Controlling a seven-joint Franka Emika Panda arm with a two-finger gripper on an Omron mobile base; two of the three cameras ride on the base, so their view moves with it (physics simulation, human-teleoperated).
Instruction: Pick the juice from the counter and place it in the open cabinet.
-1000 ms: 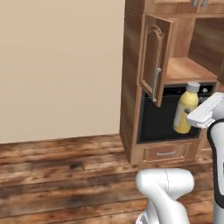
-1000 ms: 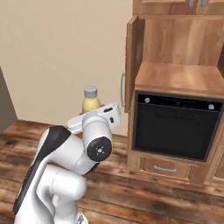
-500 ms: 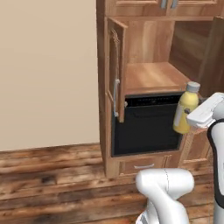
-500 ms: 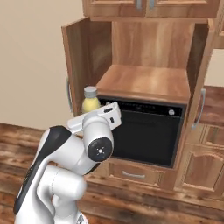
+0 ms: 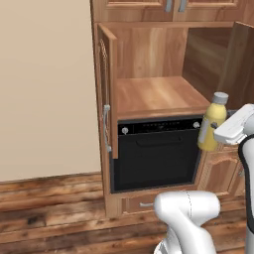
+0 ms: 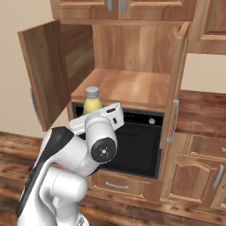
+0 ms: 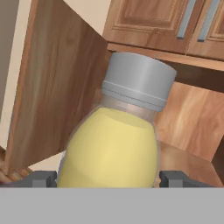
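The juice [image 5: 212,127], a small yellow bottle with a grey cap, is held upright in the air by my gripper [image 5: 216,131], which is shut on its lower body. It hangs in front of the open cabinet [image 5: 155,95], off the shelf's right front corner and slightly below shelf level. From the right base view, the juice [image 6: 92,101] pokes up behind my white hand, left of the bare cabinet shelf [image 6: 128,86]. In the hand view the juice [image 7: 114,140] sits between my gripper [image 7: 109,178] fingertips [image 7: 42,178]. A stretch of counter [image 6: 204,111] lies right of the cabinet.
Both cabinet doors stand swung out, the left door [image 5: 106,89] and the right door [image 5: 244,64]. A black built-in oven [image 5: 155,155] sits directly under the shelf, with a drawer below it. Closed upper cabinets [image 6: 115,7] hang above. Base cabinets [image 6: 194,173] stand at the right.
The whole picture has shifted: the base has driven, and the open cabinet now sits central and closer. The juice stays held in the gripper in the same pose.
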